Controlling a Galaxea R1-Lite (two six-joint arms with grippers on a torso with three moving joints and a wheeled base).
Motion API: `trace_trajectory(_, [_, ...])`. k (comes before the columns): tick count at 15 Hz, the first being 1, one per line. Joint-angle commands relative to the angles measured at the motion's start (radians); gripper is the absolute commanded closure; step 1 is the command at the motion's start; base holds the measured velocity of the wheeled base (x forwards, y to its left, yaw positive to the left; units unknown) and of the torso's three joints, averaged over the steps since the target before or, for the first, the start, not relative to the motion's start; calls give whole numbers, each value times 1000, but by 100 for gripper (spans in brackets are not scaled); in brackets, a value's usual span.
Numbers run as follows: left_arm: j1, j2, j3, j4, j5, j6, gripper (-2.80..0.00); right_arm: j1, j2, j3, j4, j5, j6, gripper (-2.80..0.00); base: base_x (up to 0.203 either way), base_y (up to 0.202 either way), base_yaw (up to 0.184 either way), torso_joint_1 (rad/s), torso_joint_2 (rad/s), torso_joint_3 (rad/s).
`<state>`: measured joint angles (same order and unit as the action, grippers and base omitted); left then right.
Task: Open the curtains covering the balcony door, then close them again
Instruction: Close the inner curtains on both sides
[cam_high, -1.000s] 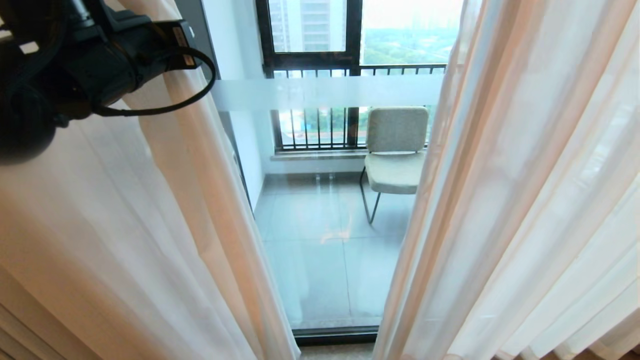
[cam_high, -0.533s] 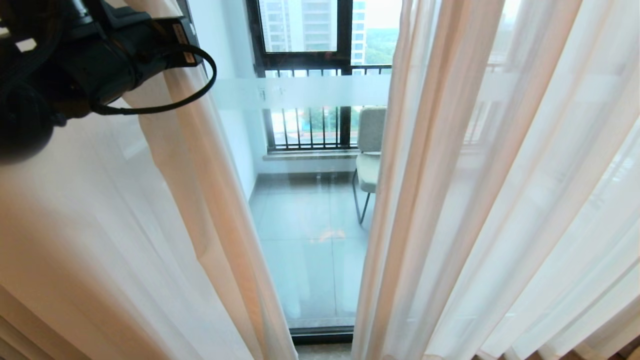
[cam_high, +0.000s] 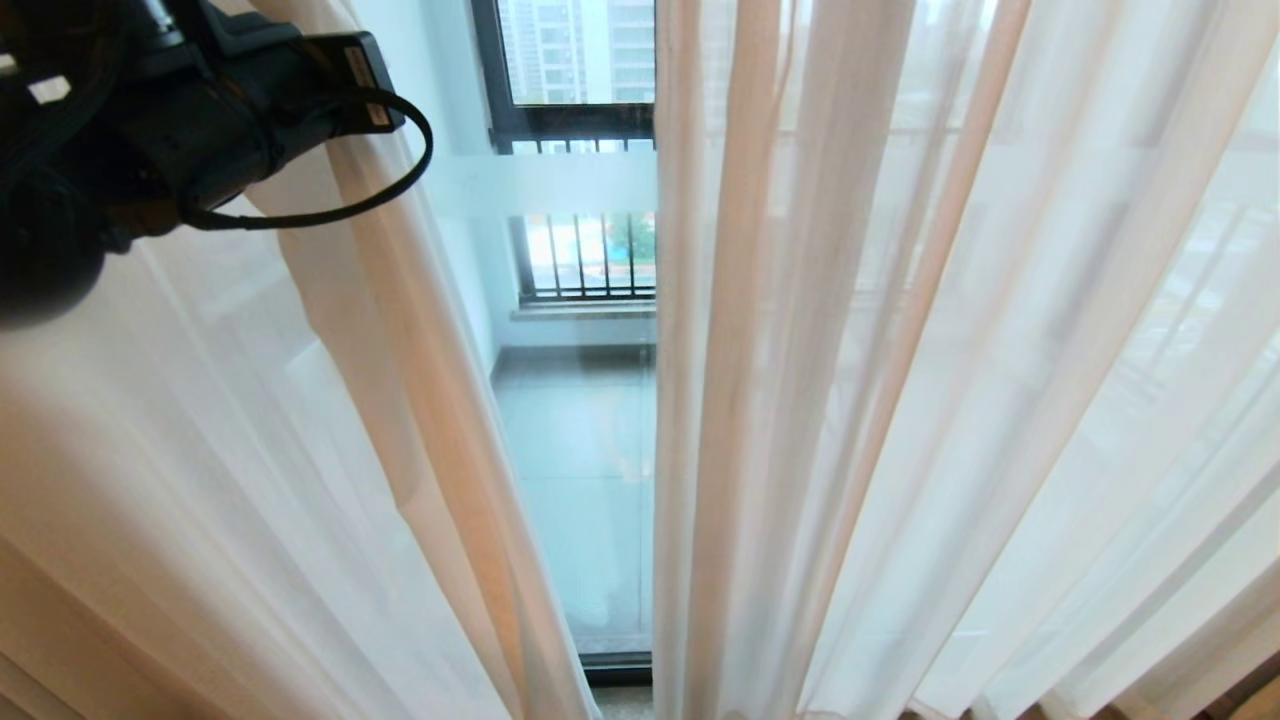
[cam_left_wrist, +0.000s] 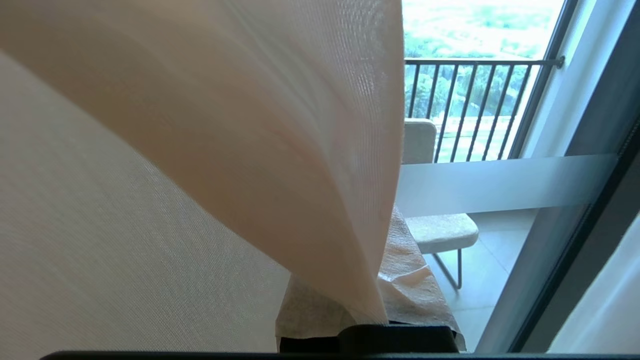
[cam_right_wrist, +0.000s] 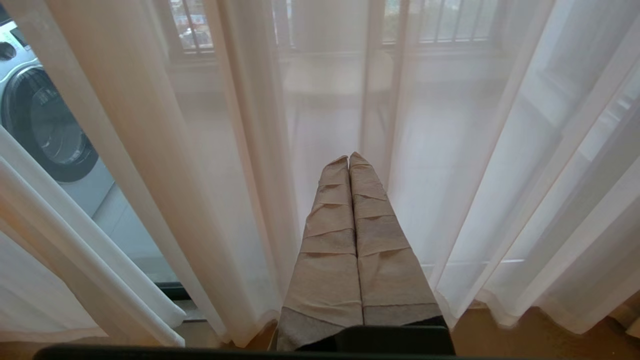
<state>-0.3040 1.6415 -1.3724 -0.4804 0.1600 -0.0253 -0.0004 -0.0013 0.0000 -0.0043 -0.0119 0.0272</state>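
The curtains hang in two halves, with a narrow gap between them. The left curtain (cam_high: 300, 450) is a sheer cream cloth. My left gripper (cam_left_wrist: 370, 300) is shut on its edge fold, which runs down between the tape-wrapped fingers (cam_left_wrist: 417, 285). In the head view that arm (cam_high: 200, 110) is at the upper left, against the curtain. The right curtain (cam_high: 900, 400) hangs free and is see-through. Through the gap shows the balcony door (cam_high: 590, 480), with its frosted strip (cam_high: 540, 185). My right gripper (cam_right_wrist: 348, 159) is shut and empty, held low in front of the sheer cloth (cam_right_wrist: 450, 175).
A black door frame (cam_left_wrist: 565, 250) stands close beside the left gripper. Outside are a grey chair (cam_left_wrist: 440, 232) and a black-framed window with railing bars (cam_high: 580, 250). A washing machine (cam_right_wrist: 45, 130) shows past the curtain edge. The door's bottom track (cam_high: 615, 668) lies at the floor.
The view has shifted, and the door and the right curtain slid left in the picture. The gap between the curtains has narrowed, and the chair is now behind the right curtain. My left arm keeps its grip.
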Motion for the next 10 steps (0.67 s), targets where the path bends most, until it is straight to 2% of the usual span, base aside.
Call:
trace_trajectory(1, [0,0,0,-3,1,-1,0,0,1,0,0,0,0,0,0,-188,1,2,-2,3])
trace_trajectory(10, [2,-2,3,-3,3,-2,0,0,1,0,0,0,0,0,0,-184,5,2,2,2])
